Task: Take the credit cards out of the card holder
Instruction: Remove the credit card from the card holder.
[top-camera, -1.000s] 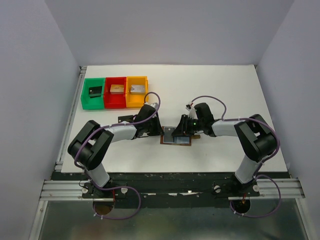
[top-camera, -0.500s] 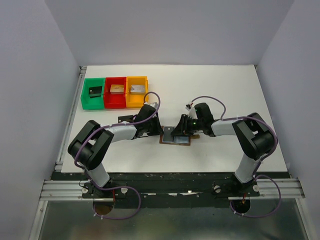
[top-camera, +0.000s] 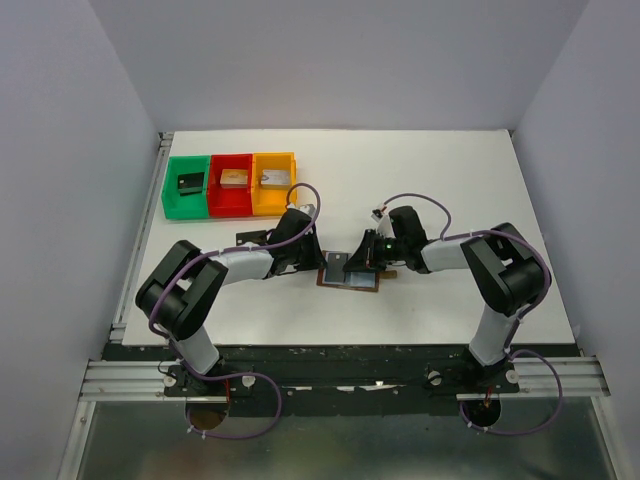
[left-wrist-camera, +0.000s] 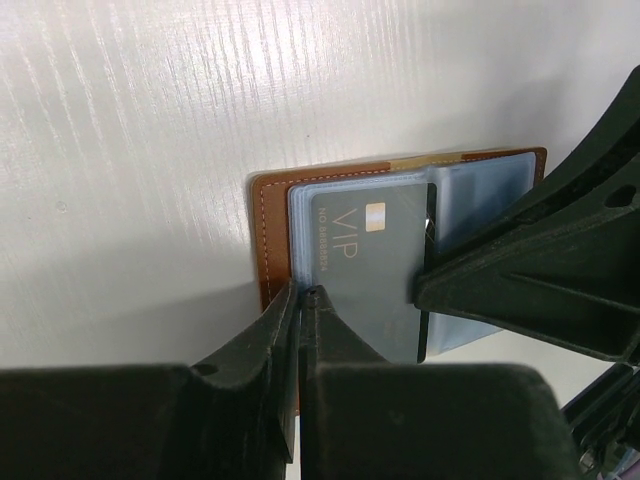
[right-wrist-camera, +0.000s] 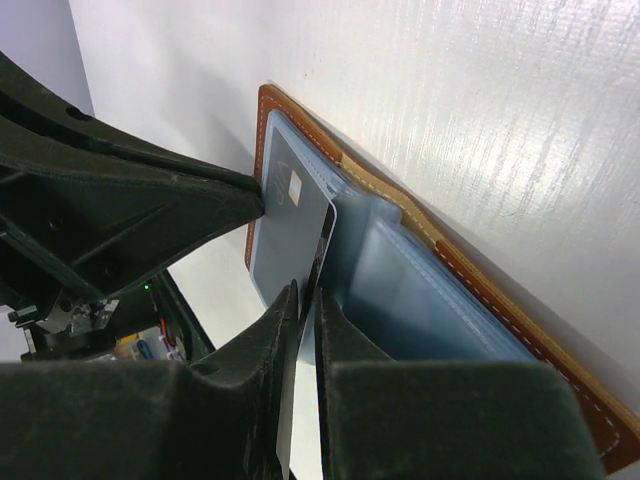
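Two claws meet over a brown leather card holder (left-wrist-camera: 262, 215) that lies open on the white table (top-camera: 450, 180), just toward 6 o'clock of its middle and well apart from the row of plastic bins (top-camera: 231, 158) at 10 o'clock. On the left, the left gripper (left-wrist-camera: 300, 295) has its fingers pressed together on the holder's left edge, pinning the leather cover. On the right, the right gripper (right-wrist-camera: 305, 300) pinches the lifted edge of a grey card (left-wrist-camera: 365, 270). The rest of that card lies against the pale blue-grey lining (left-wrist-camera: 480, 190) on the holder's left half. No other cards can be made out.

The likely trouble is a thin-edge grip. If the right fingers hold only a sliver, the card could slide free as it is drawn toward 3 o'clock. If the lining grips the card, the whole holder could lift or swing with it, since a single pressed spot on the left edge is all that anchors it. A steep pull could also flex the card. The two claws work almost touching, so a small misjudged move could knock one against the other.

"VIP" is printed on the card beside a gold chip (left-wrist-camera: 376, 217). A line of small characters next to it is too fine to read, and no brand shows.
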